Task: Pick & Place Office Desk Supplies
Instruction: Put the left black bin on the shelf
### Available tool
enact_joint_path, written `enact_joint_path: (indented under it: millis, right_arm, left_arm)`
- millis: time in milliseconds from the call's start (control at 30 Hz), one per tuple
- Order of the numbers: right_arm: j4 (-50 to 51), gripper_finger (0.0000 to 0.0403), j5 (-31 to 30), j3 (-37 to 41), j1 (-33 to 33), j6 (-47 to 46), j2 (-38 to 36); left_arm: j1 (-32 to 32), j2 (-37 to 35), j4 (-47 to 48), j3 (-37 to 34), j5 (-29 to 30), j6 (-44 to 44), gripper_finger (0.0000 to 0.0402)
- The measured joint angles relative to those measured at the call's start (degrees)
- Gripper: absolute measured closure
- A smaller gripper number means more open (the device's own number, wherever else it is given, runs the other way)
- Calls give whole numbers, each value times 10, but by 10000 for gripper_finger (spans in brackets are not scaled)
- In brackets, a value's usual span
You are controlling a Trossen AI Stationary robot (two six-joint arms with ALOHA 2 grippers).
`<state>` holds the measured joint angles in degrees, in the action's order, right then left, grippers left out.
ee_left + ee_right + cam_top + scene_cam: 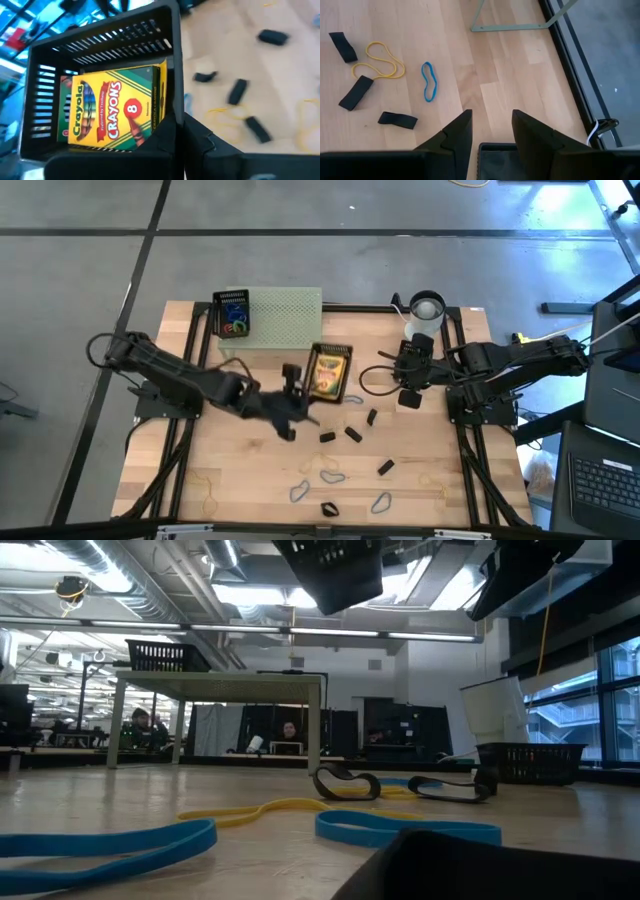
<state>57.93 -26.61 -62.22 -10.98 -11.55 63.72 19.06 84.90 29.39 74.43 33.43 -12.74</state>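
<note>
Near edge of worktop: three light blue rubber bands (332, 476) lie loose on the wood, and one small black clip (329, 508) sits closest to the edge. A thin tan rubber band (210, 500) lies toward the near left corner, and another (432, 480) lies toward the near right side.

Middle of worktop: four more black clips (353, 434) are scattered apart from one another. None of them touches a gripper.

Left gripper (297, 395): at mid-table, just beside the black slotted basket (346, 350). Its fingers (200, 145) are pressed together with the basket's thin wall between them. The left wrist view looks straight into the basket. A yellow-green crayon box (112, 110) lies flat inside it, label facing out.

Right gripper (491, 116): held over the right half of the worktop, near the middle, clear of all items. The jaws stand apart and are empty. On the bare wood ahead of them lie a small blue loop (429, 81), a yellow band (377, 62) and three black clips, all untouched.

Far edge: the pale green perforated stand (285, 315) is left of centre. A second black basket (219, 300) at its left end holds blue, red and green loops (236, 320). A white cup with black rim (427, 308) stands toward the far right corner.
</note>
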Motion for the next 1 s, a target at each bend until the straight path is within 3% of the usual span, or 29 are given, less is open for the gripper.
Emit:
enact_joint_path:
  millis: [100, 367, 600, 733, 1000]
  right_arm:
    - [0, 263, 0, 0, 0, 0, 0]
    - [0, 263, 0, 0, 0, 2, 0]
    - [0, 263, 0, 0, 0, 2, 0]
    - [0, 263, 0, 0, 0, 2, 0]
    - [0, 263, 0, 0, 0, 2, 0]
  left_arm:
    - [-42, -18, 32, 0, -9, -5, 396]
    - [-183, -32, 173, 0, -107, -54, 396]
    - [-279, -36, 200, 0, -148, -102, 396]
    - [-320, -36, 241, 0, -182, -104, 396]
    - [-357, -36, 280, 0, -181, -106, 396]
